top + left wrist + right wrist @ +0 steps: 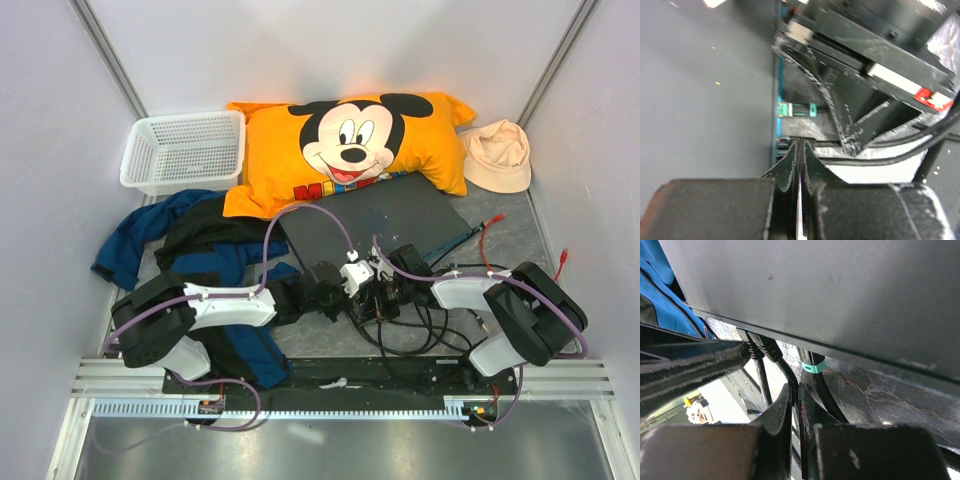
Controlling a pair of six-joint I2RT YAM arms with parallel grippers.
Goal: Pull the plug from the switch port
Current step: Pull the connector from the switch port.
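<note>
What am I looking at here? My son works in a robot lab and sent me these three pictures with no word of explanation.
The machine is two small robot arms bolted at a table's edge. One picture looks down from above; the other two come from cameras on each wrist. On the table lie a flat grey switch, an orange pillow, a white basket, a cream hat and blue and black clothes. Both arms reach to the switch's near edge, where cables with plugs sit in its sockets. The left gripper has its jaws pressed together, and nothing shows between them; the right gripper has its jaws closed on a black cable.
</note>
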